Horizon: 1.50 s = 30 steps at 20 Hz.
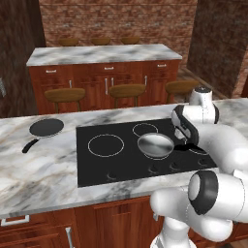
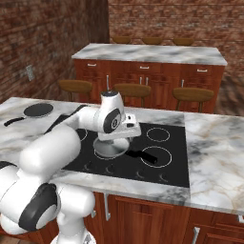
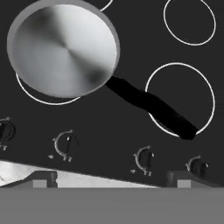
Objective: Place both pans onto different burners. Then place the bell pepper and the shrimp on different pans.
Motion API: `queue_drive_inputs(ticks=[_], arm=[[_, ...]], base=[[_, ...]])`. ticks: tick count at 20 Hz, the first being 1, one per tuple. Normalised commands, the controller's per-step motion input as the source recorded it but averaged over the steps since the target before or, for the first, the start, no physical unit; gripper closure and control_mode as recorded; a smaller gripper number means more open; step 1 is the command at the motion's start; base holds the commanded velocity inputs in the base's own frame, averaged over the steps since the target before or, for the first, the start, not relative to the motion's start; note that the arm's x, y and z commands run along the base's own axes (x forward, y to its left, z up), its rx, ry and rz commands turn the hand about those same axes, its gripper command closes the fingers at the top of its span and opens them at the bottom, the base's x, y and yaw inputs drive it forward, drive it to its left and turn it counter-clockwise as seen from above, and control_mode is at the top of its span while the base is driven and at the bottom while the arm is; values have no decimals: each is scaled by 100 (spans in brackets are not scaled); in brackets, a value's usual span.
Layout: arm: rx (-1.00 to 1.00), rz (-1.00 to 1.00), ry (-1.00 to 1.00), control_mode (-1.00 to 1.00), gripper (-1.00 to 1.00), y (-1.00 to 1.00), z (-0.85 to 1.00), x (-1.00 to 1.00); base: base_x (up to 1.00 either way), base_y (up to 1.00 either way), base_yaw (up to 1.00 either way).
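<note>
Marble bench: steel pan (image 1: 155, 145) sits on a cooktop (image 1: 104, 167) burner; black pan (image 1: 46, 127) near the left edge; jaws wide open, empty.

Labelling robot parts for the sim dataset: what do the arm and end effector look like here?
The arm is made of glossy white rounded segments with dark grey to black rings at the joints, one with a small white marking, and no cables are visible. The end effector has two small dark, blocky finger tips on a white hand.
</note>
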Motion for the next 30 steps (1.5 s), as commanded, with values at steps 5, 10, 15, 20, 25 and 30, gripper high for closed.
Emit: queue_drive_inputs(ticks=[5, 10, 15, 20, 25, 30], arm=[[0, -45, 0, -100, -100, 29, 29, -5], [0, -37, 0, -100, -100, 17, 34, 0], [6, -4, 0, -100, -100, 0, 24, 0], [8, -1, 1, -100, -100, 0, 26, -1], [1, 0, 0, -100, -100, 11, 20, 0], [0, 0, 1, -100, -100, 3, 24, 0]], base=[[0, 0, 0], [0, 0, 0], [0, 0, 0], [0, 0, 0], [0, 0, 0], [0, 0, 0]])
